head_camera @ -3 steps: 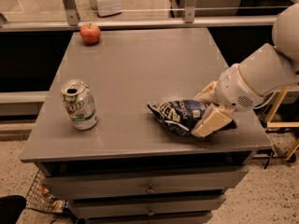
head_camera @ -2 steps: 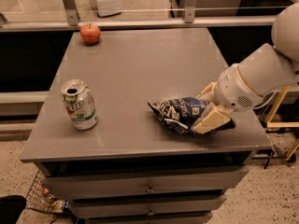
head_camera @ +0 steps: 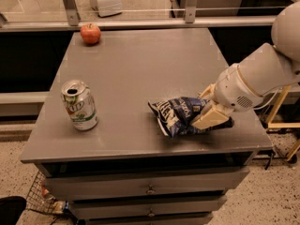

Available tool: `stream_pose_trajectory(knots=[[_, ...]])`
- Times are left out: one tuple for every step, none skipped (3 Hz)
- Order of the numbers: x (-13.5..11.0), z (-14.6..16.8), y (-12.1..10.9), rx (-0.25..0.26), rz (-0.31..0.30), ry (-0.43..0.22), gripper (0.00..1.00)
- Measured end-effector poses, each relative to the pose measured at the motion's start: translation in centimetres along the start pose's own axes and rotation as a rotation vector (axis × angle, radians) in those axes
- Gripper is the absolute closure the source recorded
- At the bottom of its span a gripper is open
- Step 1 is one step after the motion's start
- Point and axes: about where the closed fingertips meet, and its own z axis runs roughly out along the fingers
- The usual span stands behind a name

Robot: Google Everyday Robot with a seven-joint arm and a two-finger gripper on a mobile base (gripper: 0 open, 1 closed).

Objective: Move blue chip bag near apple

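Observation:
The blue chip bag lies crinkled on the grey table, near its front right. My gripper reaches in from the right, and its cream fingers sit on either side of the bag's right end, closed on it. The bag rests on the table top. The apple, small and red-orange, stands at the far left corner of the table, well away from the bag and the gripper.
A silver-green soda can stands upright near the front left edge. A metal rail runs behind the table. Drawers sit below the front edge. A wooden frame stands to the right.
Almost nothing has moved. The gripper stays at the bag's right end, and the bag, can and apple keep their places.

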Motion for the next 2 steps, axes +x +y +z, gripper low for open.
stream_pose_trajectory(knots=[[-0.4, -0.1, -0.1, 0.001, 0.003, 0.011, 1.00], [-2.3, -1.9, -1.4, 0.023, -0.006, 0.077, 1.00]])
